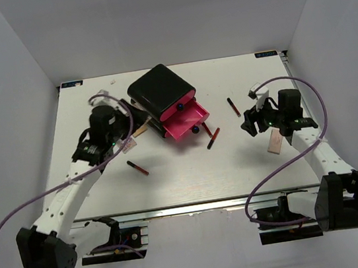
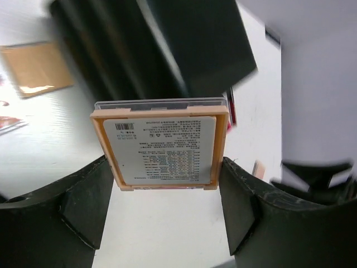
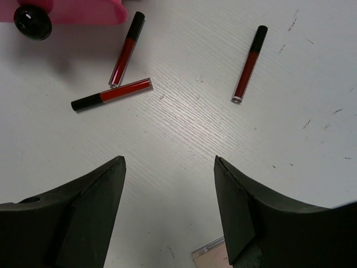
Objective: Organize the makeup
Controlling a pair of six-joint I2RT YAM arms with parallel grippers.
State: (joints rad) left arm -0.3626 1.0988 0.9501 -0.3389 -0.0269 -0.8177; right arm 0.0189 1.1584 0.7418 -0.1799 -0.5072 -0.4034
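Note:
My left gripper (image 2: 166, 167) is shut on a flat beige-framed packet (image 2: 164, 148) with a white printed label, held just in front of the black box with pink drawers (image 1: 160, 93). In the top view that gripper (image 1: 132, 124) is at the box's left side. The lower pink drawer (image 1: 187, 121) is pulled open. My right gripper (image 3: 170, 167) is open and empty above bare table, right of the box (image 1: 252, 122). Three black-and-red lipstick tubes (image 3: 125, 49) (image 3: 111, 94) (image 3: 249, 64) lie ahead of it. Another tube (image 1: 138, 168) lies front left.
A beige packet (image 1: 274, 140) lies under the right wrist; its corner shows in the right wrist view (image 3: 215, 254). A tan square packet (image 2: 36, 67) lies on the table left of the box. White walls enclose the table (image 1: 192, 179).

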